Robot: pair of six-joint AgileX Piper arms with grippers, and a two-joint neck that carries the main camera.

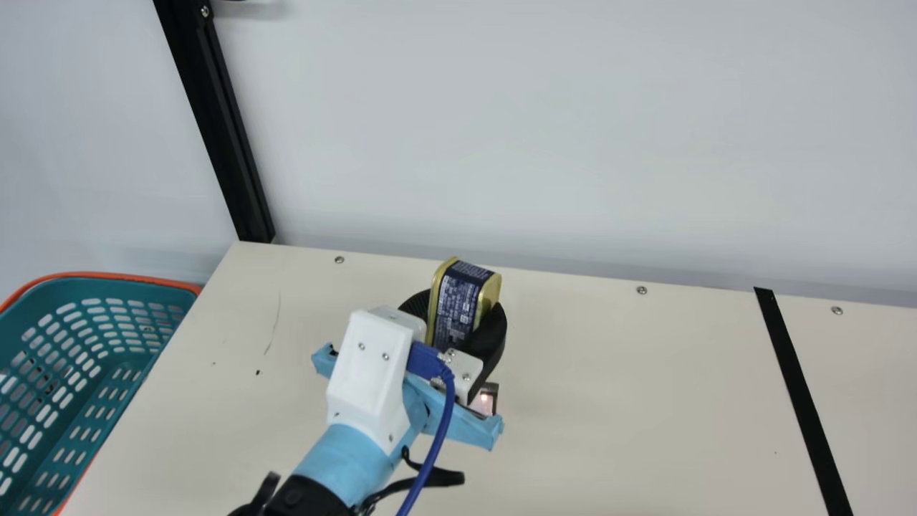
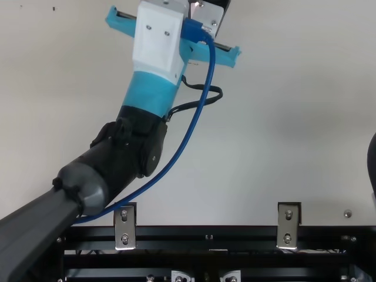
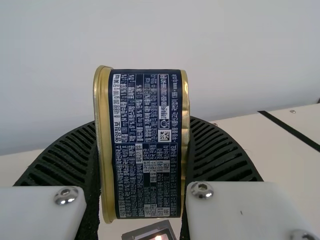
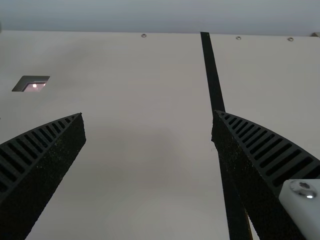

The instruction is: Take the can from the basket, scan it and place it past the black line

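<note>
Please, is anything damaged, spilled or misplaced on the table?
Nothing looks spilled. A thin curved streak and dark specks mark the table near the basket: odd on its plain surface, perhaps scratch and dirt.

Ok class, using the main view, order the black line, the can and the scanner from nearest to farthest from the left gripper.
1. Can: held in the left gripper.
2. Scanner: just below the gripper in that view.
3. Black line: far off, toward the view's right.
</note>
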